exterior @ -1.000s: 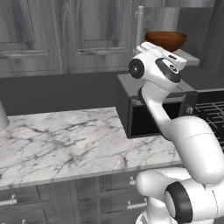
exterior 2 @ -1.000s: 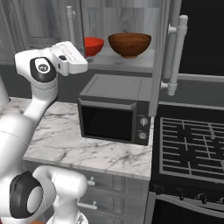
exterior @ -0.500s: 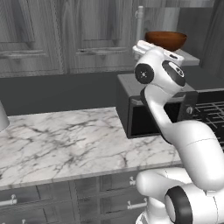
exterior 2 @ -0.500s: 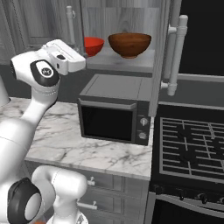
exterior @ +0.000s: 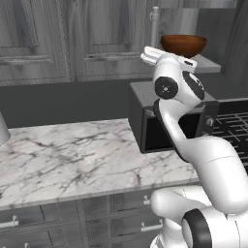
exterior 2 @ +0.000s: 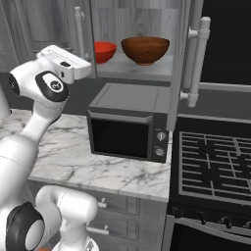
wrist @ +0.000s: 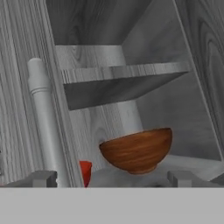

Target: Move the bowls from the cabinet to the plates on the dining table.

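Reaching toward the open cabinet (exterior 2: 132, 29), the gripper (wrist: 111, 177) has its jaws spread wide and empty, apparently lined up on the brown bowl (exterior 2: 145, 50), which sits on the cabinet's shelf beside the red bowl (exterior 2: 104, 51).

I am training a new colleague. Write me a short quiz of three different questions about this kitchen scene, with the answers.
1. True or false: the brown bowl stands on the cabinet shelf.
2. Which bowl is nearer the open cabinet's left edge in the right base view? A) the red bowl B) the brown bowl
3. Fill in: directly below the shelf, on the marble counter, stands the black ___.

Key
1. True.
2. A.
3. Microwave.
Extra: the gripper is open and holds nothing.
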You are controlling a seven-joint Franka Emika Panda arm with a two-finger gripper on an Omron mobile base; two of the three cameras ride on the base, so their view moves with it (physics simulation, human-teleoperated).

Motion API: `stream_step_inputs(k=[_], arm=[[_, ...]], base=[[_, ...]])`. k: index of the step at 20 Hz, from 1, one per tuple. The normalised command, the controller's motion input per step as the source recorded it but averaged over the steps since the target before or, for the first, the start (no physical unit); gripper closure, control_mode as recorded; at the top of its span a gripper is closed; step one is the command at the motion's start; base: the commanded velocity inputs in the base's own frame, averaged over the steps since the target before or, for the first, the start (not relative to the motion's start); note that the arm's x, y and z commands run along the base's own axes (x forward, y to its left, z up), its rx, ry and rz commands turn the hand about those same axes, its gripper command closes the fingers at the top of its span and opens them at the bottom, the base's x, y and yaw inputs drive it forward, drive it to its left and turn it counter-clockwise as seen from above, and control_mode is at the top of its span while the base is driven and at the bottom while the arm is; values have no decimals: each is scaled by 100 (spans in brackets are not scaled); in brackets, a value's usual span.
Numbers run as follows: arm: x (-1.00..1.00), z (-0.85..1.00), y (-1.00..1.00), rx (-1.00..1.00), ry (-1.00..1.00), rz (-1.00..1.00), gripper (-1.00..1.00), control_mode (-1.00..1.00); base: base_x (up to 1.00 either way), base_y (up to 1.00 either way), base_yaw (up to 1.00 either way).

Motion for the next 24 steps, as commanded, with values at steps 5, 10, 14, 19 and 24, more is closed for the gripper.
stream_step_inputs(k=[5,10,14,19,24], arm=[[1,3,30,-3,-1,16,-100,-100],[29,6,10,-1,0,12,-100,-100],[39,8,8,0,0,8,-100,-100],[24,4,16,-4,-2,7,-100,-100],[32,1,9,-9,-7,2,-100,-100]], base=[[0,0,0],[0,0,0],[0,0,0],[0,0,0],[0,0,0]])
